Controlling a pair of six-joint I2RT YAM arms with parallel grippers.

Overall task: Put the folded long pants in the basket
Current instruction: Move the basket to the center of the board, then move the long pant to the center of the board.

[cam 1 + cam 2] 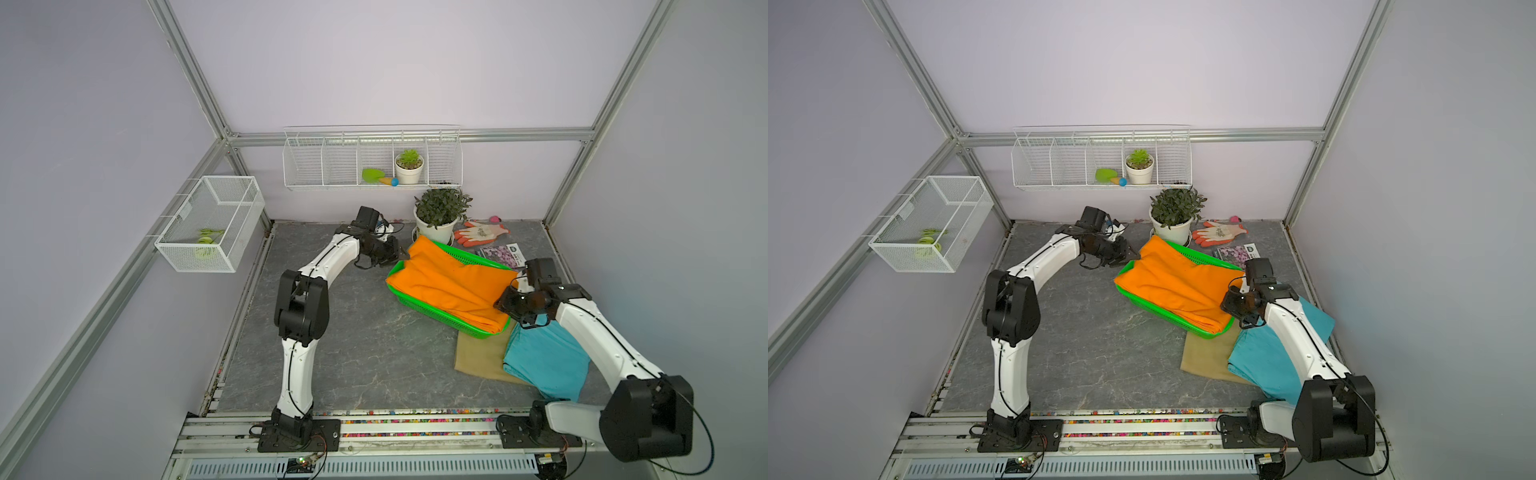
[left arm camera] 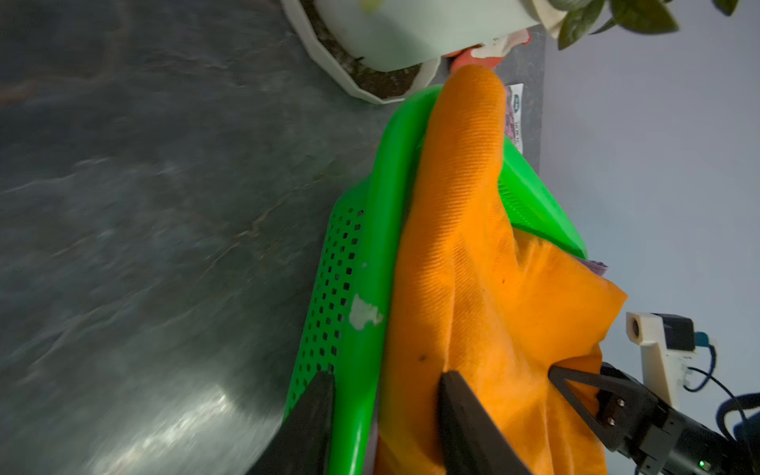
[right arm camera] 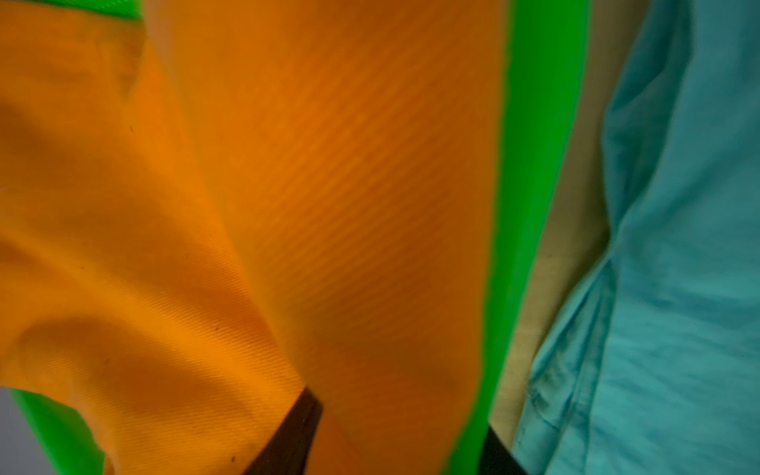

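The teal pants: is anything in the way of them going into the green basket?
Partly. The orange pants already fill the basket, so the teal pants would have to go on top. The right arm also reaches across over them. Nothing else visibly blocks the short way.

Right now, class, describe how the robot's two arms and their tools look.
The left arm and right arm have rounded white shells, black joints, and thin black cables along them. The left tool and right tool are black with tapered fingers.
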